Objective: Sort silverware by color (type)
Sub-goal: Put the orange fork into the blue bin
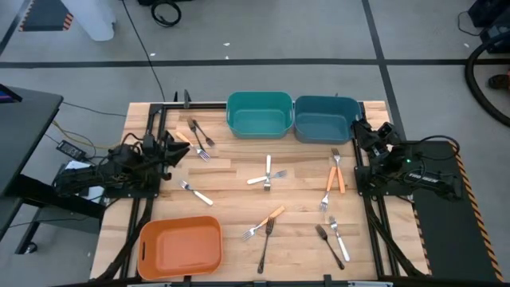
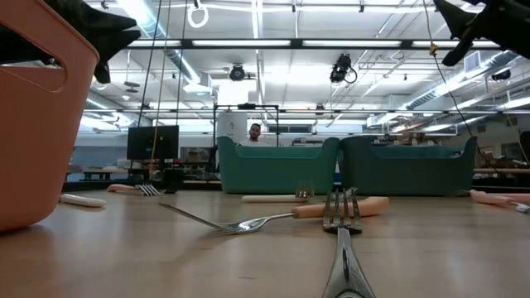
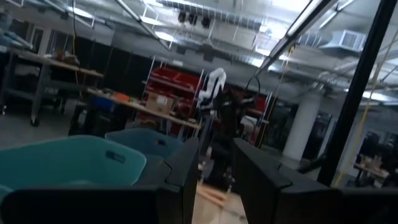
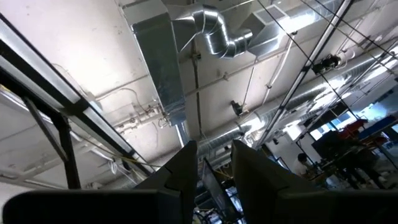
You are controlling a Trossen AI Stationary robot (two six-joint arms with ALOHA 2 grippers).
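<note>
An orange bin [image 1: 180,247] sits at the near left corner of the wooden desk [image 1: 239,191]. The forks [image 1: 267,172] lie scattered flat over the desk's left, middle and right: orange-handled, white-handled and all-dark ones, none in a bin. Farther back, the left gripper [image 1: 177,146] moves slowly in the air at the left side and the right gripper [image 1: 360,130] at the right side, both with jaws narrowly parted and empty. Two teal bins [image 1: 259,114] stand side by side at the far edge.
</note>
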